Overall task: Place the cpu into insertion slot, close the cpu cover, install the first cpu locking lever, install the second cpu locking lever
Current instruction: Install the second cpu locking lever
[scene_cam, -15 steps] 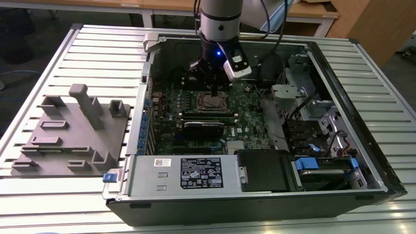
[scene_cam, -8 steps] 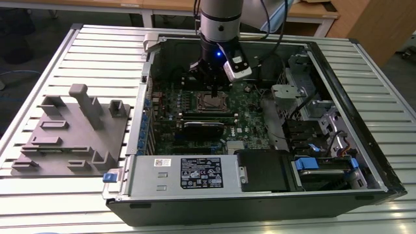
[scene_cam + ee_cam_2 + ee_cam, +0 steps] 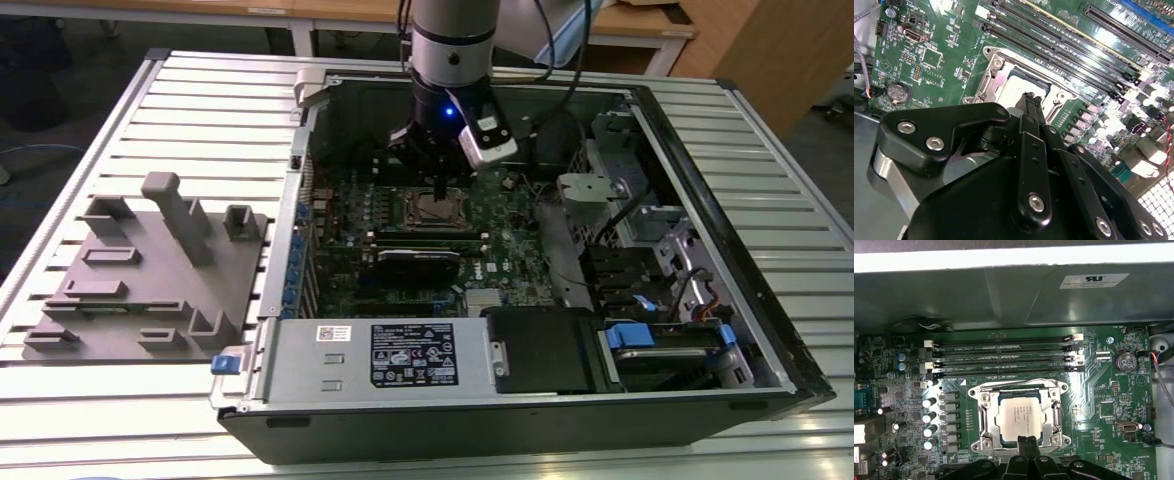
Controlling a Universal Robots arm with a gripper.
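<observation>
Below my tool (image 3: 441,187) in the exterior view, the slot (image 3: 435,210) sits on the green board (image 3: 400,250) inside the open case (image 3: 694,250) on the counter (image 3: 134,400); the arm hangs straight over it.

In the second wrist view, the fingers (image 3: 1030,107) look pressed together, pinching nothing I can see, their tips at the slot's near edge.

In the first wrist view, just ahead of the tool, the cpu (image 3: 1020,414) lies flat in the slot, dull silver, and the cover (image 3: 1019,390) frames it, seemingly down. Placing looks done; I cannot tell whether the levers are latched.
</observation>
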